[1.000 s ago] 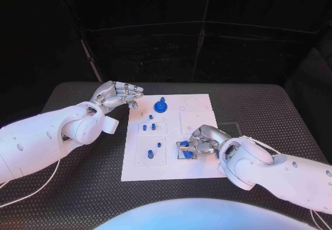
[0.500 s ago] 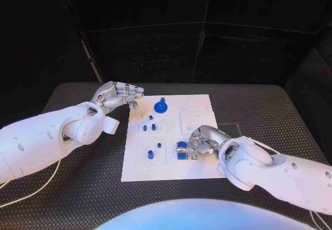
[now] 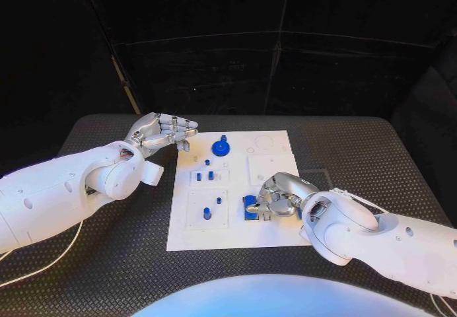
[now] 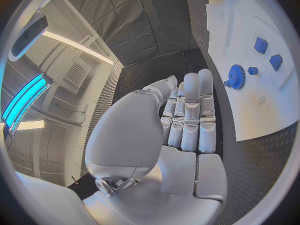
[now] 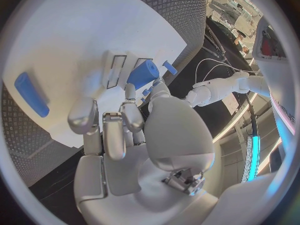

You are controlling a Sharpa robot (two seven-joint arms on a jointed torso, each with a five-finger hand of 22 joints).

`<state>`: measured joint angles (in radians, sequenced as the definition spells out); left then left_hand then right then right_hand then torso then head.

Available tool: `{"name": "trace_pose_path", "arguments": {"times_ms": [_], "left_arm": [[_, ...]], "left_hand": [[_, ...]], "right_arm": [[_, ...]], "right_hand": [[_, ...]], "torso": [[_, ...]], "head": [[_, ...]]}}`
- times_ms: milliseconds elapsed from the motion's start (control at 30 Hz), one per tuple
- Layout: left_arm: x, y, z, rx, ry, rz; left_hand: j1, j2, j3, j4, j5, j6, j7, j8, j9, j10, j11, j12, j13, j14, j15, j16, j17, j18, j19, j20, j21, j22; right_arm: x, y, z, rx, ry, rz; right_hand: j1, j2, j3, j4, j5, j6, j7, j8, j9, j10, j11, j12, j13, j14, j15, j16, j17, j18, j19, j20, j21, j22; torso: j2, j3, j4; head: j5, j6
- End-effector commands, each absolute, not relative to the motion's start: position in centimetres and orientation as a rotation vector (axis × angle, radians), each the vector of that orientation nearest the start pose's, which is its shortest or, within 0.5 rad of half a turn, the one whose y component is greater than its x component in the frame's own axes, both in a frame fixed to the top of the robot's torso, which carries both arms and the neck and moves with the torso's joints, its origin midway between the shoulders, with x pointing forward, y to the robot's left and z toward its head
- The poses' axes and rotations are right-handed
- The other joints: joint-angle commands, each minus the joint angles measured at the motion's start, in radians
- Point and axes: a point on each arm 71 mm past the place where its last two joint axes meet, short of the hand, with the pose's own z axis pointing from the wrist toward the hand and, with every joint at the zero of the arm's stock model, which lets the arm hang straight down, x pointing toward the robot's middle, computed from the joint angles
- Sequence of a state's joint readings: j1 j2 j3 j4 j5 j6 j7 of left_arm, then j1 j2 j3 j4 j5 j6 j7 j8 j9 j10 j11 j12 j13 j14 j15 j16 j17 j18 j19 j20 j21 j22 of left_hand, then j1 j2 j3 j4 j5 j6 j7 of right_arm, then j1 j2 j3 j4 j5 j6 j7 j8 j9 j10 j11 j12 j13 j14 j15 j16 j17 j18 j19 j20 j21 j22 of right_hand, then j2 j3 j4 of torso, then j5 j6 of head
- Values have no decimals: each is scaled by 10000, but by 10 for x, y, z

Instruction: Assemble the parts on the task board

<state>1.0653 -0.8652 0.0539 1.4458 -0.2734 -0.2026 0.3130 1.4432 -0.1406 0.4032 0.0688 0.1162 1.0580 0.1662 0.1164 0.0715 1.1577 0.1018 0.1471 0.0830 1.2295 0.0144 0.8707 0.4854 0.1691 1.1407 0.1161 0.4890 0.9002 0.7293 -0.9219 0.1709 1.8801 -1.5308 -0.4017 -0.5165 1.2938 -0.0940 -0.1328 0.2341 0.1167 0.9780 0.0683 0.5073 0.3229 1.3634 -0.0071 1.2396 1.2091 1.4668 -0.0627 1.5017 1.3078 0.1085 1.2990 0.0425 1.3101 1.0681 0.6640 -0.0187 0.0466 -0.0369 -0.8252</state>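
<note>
The white task board lies mid-table. My right hand hovers over its near right part and pinches a blue part. In the right wrist view that blue part sits between the thumb and fingertips, and a blue bar lies flat on the board nearby. My left hand hovers off the board's far left corner and holds nothing, its fingers extended side by side. A blue gear stands at the board's far middle.
Several small blue pieces stand in the board's left recesses, one more nearer me. The left wrist view shows the gear and two pieces on the board. Black matting surrounds the board.
My right hand has shifted slightly over the board, nudging the blue part a little in its fingers. The left hand has stayed put.
</note>
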Motion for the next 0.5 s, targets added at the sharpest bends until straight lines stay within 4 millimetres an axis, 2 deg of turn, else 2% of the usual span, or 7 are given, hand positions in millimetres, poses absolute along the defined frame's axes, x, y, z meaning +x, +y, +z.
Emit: {"name": "trace_pose_path", "arguments": {"times_ms": [33, 267, 500], "left_arm": [[486, 234, -216, -9559, 15789, -14628], [486, 234, -216, -9561, 15788, -14624], [486, 236, -216, -9568, 15767, -14591]], "left_hand": [[-103, -5, -20, -25, -7, -31, 40, -18, -5, -73, -14, 41, -17, -86, 6, -44, -11, 128, -48, -8, -47, -11], [-114, -1, -24, -24, -6, -39, 43, -20, -6, -88, -12, 47, -19, -91, 8, -52, -17, 128, -53, -5, -59, -19], [-114, -1, -24, -24, -6, -39, 43, -20, -6, -88, -12, 47, -19, -91, 8, -52, -17, 128, -53, -5, -59, -19]], "right_arm": [[357, -165, -266, 1690, 18949, 6233], [359, -165, -265, 1495, 18677, 6090], [360, -163, -265, 1358, 18603, 6079]], "right_hand": [[239, 35, 1, -94, -49, 46, -37, 88, 23, 108, -15, 88, 76, 790, -86, 96, 1331, -99, 88, -3, 76, 66], [504, 225, -16, -218, 0, 124, -75, 217, 81, 220, -48, 238, 253, 796, -108, 115, 1370, -107, 111, -21, 101, 110], [632, 251, -67, -301, -4, 144, -99, 286, 113, 263, -69, 295, 324, 797, -124, 121, 1385, -112, 123, -34, 115, 142]], "torso": [[-1, -9, 6], [10, -9, 25], [1, -12, 2]], "head": [[1, -6], [-2, -29], [21, -58]]}}
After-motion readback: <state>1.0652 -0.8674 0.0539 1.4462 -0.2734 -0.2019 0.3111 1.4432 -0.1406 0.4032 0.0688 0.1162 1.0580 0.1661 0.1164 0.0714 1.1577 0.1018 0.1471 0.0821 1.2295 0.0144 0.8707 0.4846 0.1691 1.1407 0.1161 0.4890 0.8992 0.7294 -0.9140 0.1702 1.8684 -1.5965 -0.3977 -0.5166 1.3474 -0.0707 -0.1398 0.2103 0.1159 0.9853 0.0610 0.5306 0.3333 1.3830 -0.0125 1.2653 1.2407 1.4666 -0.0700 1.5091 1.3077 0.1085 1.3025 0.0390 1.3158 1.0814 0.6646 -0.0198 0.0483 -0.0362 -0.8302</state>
